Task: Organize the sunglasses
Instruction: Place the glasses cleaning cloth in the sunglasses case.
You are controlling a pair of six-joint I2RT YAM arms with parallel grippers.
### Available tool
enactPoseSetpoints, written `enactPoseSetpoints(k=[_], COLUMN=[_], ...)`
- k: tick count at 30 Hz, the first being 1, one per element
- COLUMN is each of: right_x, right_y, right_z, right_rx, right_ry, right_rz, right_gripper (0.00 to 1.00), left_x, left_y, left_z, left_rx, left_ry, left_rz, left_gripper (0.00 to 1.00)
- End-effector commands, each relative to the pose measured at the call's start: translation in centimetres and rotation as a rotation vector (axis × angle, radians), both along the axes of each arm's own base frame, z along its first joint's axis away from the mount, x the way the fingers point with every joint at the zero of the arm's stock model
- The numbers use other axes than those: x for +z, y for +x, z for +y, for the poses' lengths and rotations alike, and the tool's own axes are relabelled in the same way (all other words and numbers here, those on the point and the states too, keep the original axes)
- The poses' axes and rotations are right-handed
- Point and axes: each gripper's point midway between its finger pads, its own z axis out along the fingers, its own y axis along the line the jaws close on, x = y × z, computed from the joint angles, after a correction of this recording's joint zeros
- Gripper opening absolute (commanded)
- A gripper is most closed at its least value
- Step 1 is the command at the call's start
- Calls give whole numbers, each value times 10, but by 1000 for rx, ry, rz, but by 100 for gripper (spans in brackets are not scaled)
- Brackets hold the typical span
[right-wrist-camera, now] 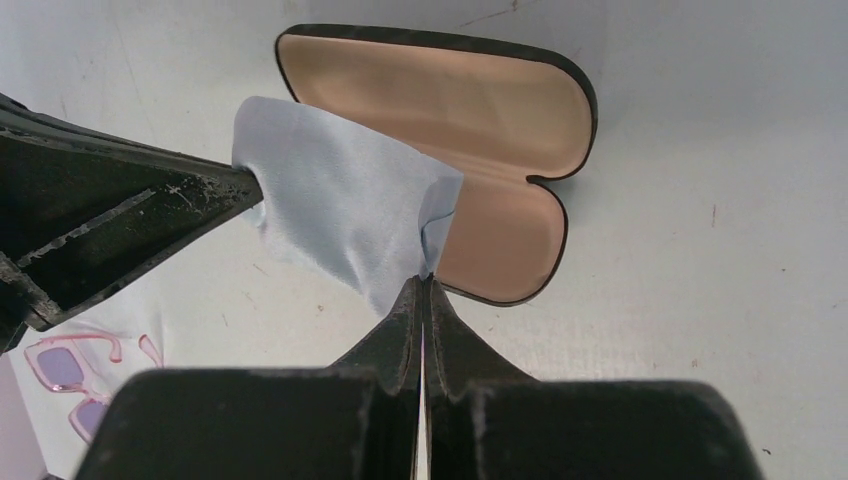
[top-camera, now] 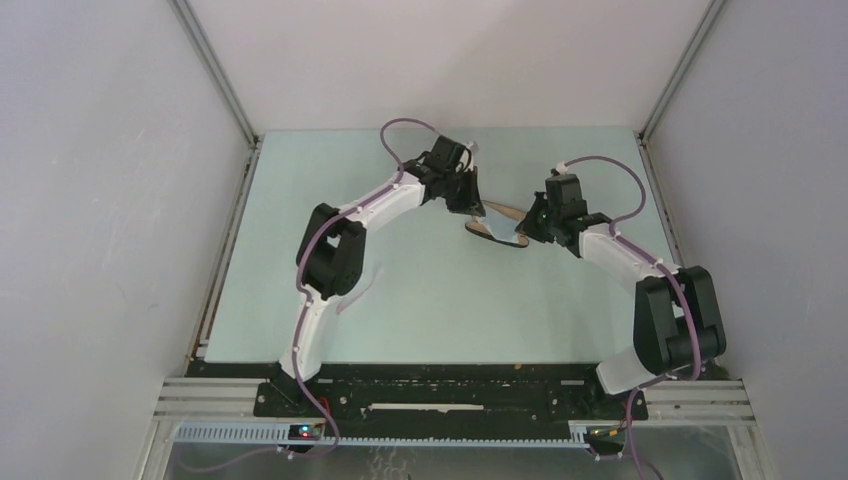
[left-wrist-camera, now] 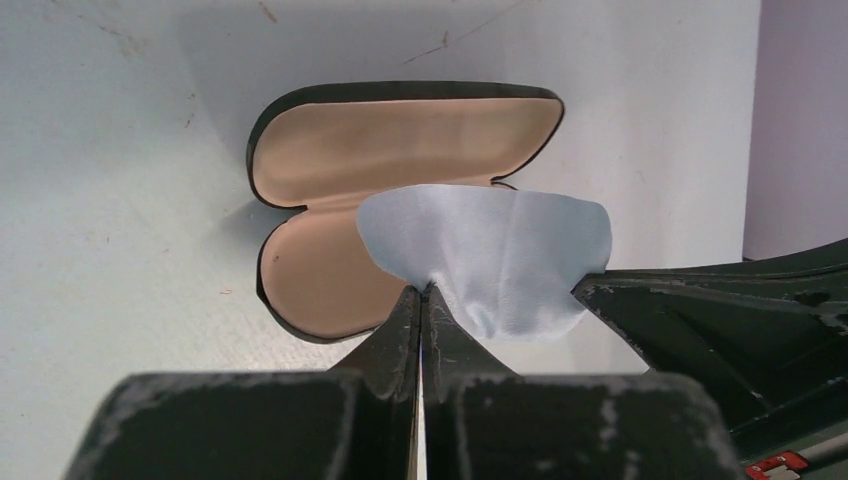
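Observation:
Both grippers pinch a small light blue cloth (left-wrist-camera: 490,255) between them, held above the table. My left gripper (left-wrist-camera: 422,290) is shut on one corner; my right gripper (right-wrist-camera: 424,280) is shut on the opposite corner of the cloth (right-wrist-camera: 340,215). A black oblong case with tan lining (left-wrist-camera: 400,150) lies open on the table just beyond the cloth, also in the right wrist view (right-wrist-camera: 480,120) and from above (top-camera: 500,225). The pink-framed sunglasses (right-wrist-camera: 75,375) lie on the table at the lower left of the right wrist view, partly cut off. From above they show faintly beside the left arm.
The other gripper's black finger shows in each wrist view: at the right in the left wrist view (left-wrist-camera: 720,320), at the left in the right wrist view (right-wrist-camera: 110,215). Metal frame posts and white walls border the pale green table (top-camera: 420,300).

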Motion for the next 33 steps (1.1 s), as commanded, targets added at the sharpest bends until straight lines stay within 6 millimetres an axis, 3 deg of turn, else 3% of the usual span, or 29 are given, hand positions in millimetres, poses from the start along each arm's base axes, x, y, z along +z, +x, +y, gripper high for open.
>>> enactPoseSetpoints(k=[1, 13, 33], right_x=[4, -32, -51], right_y=[15, 20, 25], right_z=[-3, -4, -6], right_rx=[-1, -1, -1], right_ry=[-7, -18, -27], right_rz=[-26, 49, 78], right_gripper=[0, 0, 0], left_x=[12, -25, -61], left_y=[11, 12, -2], left_z=[-6, 1, 14], left_rx=[-34, -29, -39], left_ry=[-34, 8, 65], left_rz=[-41, 9, 83], left_gripper=[0, 0, 0])
